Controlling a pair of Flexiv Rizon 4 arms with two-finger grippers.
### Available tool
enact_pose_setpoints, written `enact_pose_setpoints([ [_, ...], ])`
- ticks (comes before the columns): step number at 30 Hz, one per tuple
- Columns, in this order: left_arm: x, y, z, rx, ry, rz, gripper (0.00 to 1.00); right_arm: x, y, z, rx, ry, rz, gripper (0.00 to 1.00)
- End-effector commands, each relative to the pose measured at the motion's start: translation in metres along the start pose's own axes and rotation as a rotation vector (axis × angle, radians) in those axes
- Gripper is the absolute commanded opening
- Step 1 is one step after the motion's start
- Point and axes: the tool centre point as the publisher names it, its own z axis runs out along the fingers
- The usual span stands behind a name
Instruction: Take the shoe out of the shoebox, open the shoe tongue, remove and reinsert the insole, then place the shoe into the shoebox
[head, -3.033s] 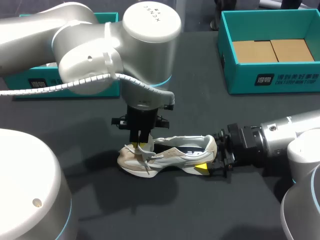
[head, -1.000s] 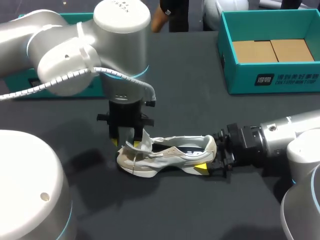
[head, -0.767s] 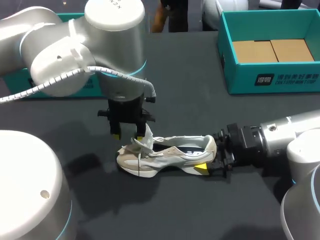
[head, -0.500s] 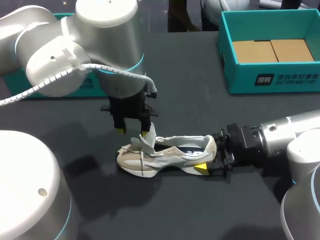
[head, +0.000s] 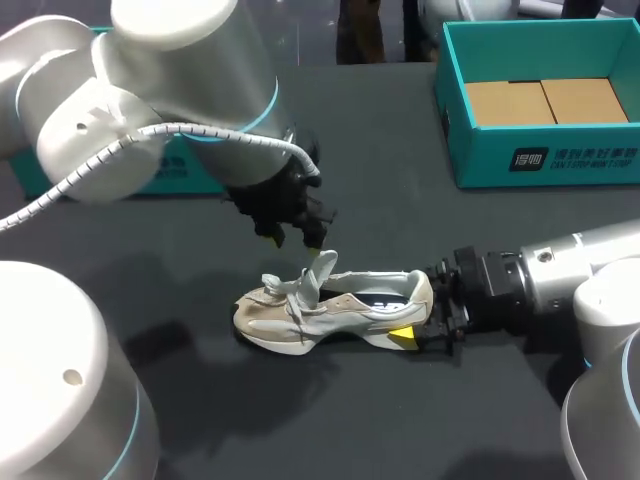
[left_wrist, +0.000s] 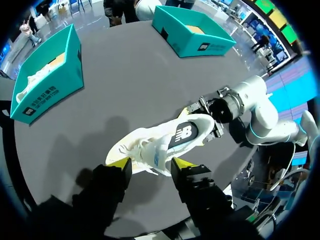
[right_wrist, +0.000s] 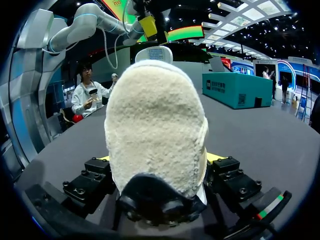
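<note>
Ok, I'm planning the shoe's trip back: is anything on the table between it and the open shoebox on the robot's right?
Nothing visible does: only bare table lies between the shoe and that shoebox. The right claw grips the heel.

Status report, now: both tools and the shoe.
Left tool open, just above the shoe. Right tool shut on its heel. Shoe lying on the table, tongue up. Nothing in the way.
</note>
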Motion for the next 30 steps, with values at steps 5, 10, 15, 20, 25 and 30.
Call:
enact_pose_setpoints([
  [5, 0.017, -0.008, -0.010, 0.026, 0.083, 0.148, 0.46, 0.000, -0.001, 0.000, 0.005, 0.000, 0.001, 0.00],
  [10, 0.031, -0.018, -0.013, 0.026, 0.138, 0.260, 0.17, 0.000, -0.001, 0.000, 0.005, 0.000, 0.001, 0.00],
  [15, 0.045, -0.027, -0.014, 0.039, 0.181, 0.393, 0.00, 0.000, -0.001, 0.000, 0.005, 0.000, 0.001, 0.00],
  [20, 0.063, -0.032, -0.008, 0.049, 0.221, 0.579, 0.00, 0.000, -0.001, 0.000, 0.005, 0.000, 0.001, 0.00],
  [25, 0.083, -0.035, -0.003, 0.056, 0.294, 0.854, 0.00, 0.000, -0.001, 0.000, 0.005, 0.000, 0.001, 0.00],
  [30, 0.087, -0.037, -0.005, 0.062, 0.282, 0.847, 0.00, 0.000, -0.001, 0.000, 0.005, 0.000, 0.001, 0.00],
])
